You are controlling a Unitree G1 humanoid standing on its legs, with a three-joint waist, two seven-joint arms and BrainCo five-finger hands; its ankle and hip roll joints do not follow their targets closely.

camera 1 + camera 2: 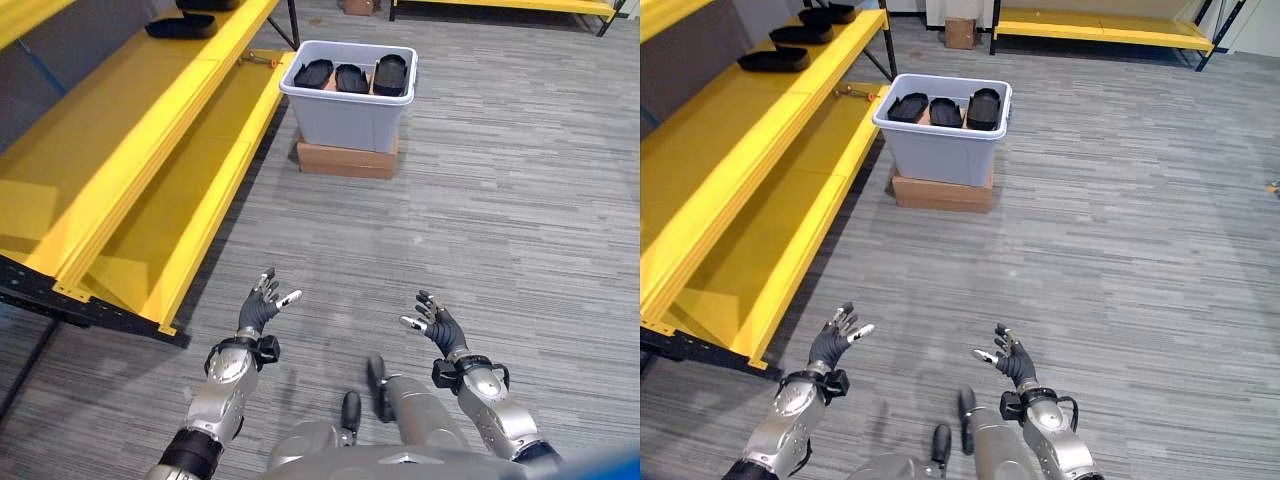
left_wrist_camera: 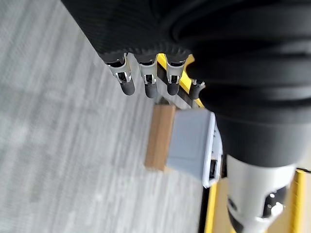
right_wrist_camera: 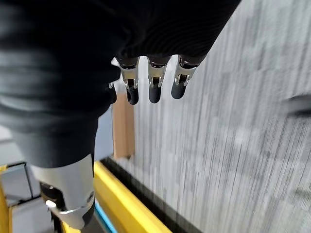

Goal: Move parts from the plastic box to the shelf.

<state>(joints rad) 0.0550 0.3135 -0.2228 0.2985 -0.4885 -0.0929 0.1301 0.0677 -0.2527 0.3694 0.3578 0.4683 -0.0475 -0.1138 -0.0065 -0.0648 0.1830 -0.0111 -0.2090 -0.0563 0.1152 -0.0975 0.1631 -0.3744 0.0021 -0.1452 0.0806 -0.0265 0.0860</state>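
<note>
Grey carpet (image 1: 520, 200) ahead; yellow shelf (image 1: 150, 130) frame left. Grey box (image 1: 348, 110) upper centre on cardboard (image 1: 345, 160), three black parts (image 1: 352, 77) inside. My left hand (image 1: 262, 305), right hand (image 1: 432, 320) low, fingers loose, empty.

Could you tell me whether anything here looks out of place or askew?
Little stands out. The plastic box sits squarely on a cardboard box with black parts standing neatly inside. One small orange-brown object lies loose on the yellow shelf near the box; I cannot identify it.
</note>
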